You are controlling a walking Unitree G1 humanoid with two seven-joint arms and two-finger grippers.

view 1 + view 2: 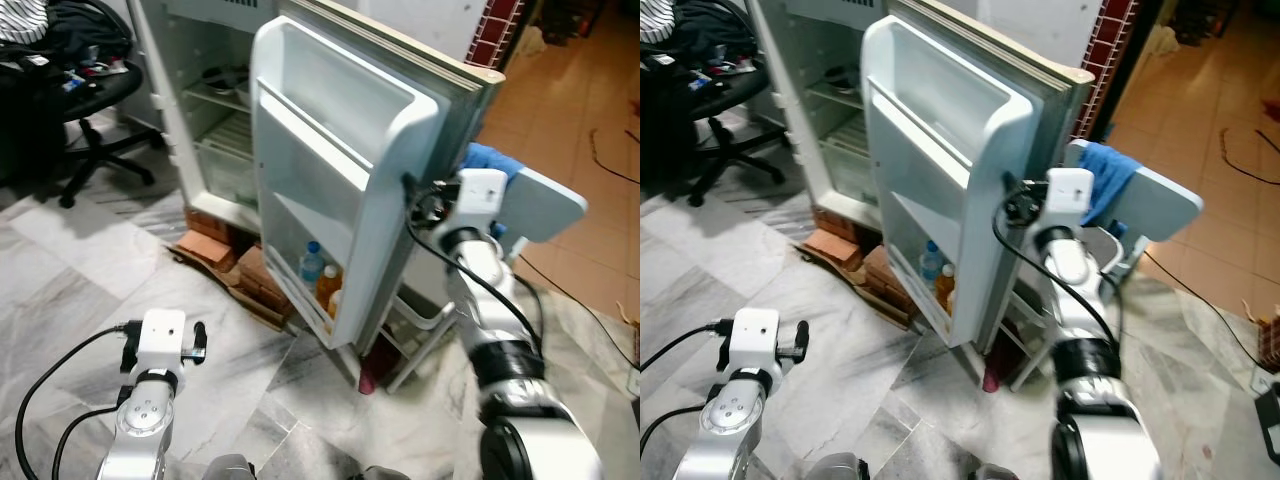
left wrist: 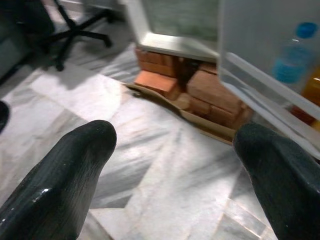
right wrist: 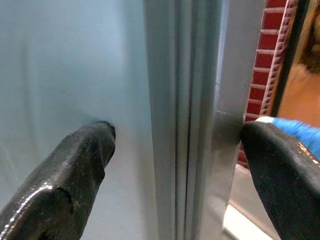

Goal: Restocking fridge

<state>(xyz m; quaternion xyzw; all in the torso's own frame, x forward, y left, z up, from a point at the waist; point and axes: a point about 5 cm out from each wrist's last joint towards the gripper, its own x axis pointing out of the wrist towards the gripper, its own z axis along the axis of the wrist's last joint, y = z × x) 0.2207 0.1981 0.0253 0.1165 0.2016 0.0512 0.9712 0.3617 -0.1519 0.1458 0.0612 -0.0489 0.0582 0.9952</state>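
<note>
The white fridge (image 1: 200, 120) stands with its door (image 1: 340, 170) swung wide towards me. The door's bottom shelf holds a blue-capped water bottle (image 1: 312, 262) and an orange bottle (image 1: 328, 283). My right gripper (image 3: 177, 135) is open at the door's outer edge, one finger (image 3: 80, 165) on the pale inner face and the other finger (image 3: 280, 170) past the outer side, with the edge between them. My left gripper (image 2: 175, 135) is open and holds nothing, low over the marble floor and pointed at the bricks (image 2: 200, 92) under the fridge.
A black office chair (image 1: 90, 100) piled with clothes stands at the left. A white chair with a blue cloth (image 1: 490, 160) sits just behind the door. Bricks and cardboard (image 1: 215, 240) lie at the fridge's base. Cables (image 1: 60, 370) trail on the floor.
</note>
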